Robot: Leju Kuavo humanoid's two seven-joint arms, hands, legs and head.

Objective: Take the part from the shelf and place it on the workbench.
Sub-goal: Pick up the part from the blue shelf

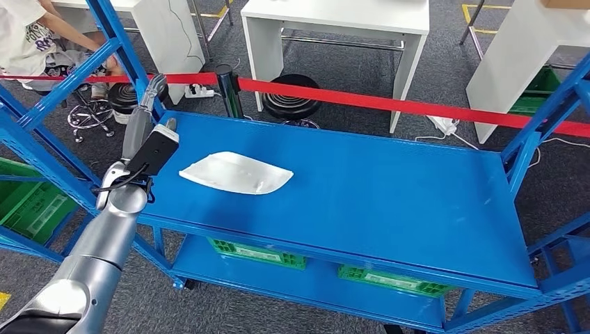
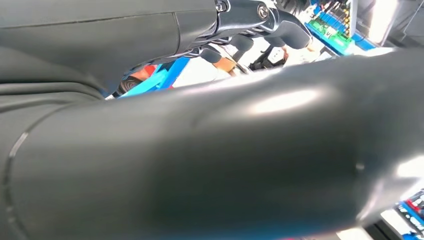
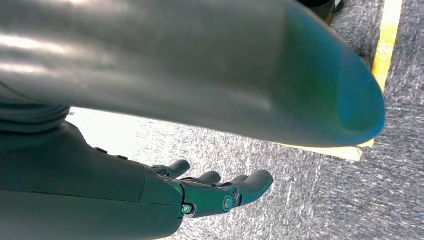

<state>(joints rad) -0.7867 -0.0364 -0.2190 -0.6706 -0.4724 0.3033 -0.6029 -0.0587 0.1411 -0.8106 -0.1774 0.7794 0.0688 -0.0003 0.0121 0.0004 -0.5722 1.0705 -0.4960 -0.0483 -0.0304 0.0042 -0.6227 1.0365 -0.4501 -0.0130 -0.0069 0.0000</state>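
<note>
The part (image 1: 235, 172) is a flat white curved panel lying on the left half of the blue shelf top (image 1: 389, 195). My left arm reaches up along the shelf's left side. Its left hand (image 1: 142, 111) is raised beside the blue upright, left of and beyond the part, not touching it, fingers stretched out and holding nothing. In the left wrist view the dark fingers (image 2: 280, 25) stand apart from the thick thumb. My right hand (image 3: 210, 192) hangs over grey floor, fingers spread, nothing in it.
A red barrier tape (image 1: 389, 104) on a black post (image 1: 226, 87) runs behind the shelf, with white tables and black stools beyond. Green crates (image 1: 257, 252) sit on the lower shelf and one (image 1: 31, 202) at the left. A person (image 1: 28, 35) sits at the far left.
</note>
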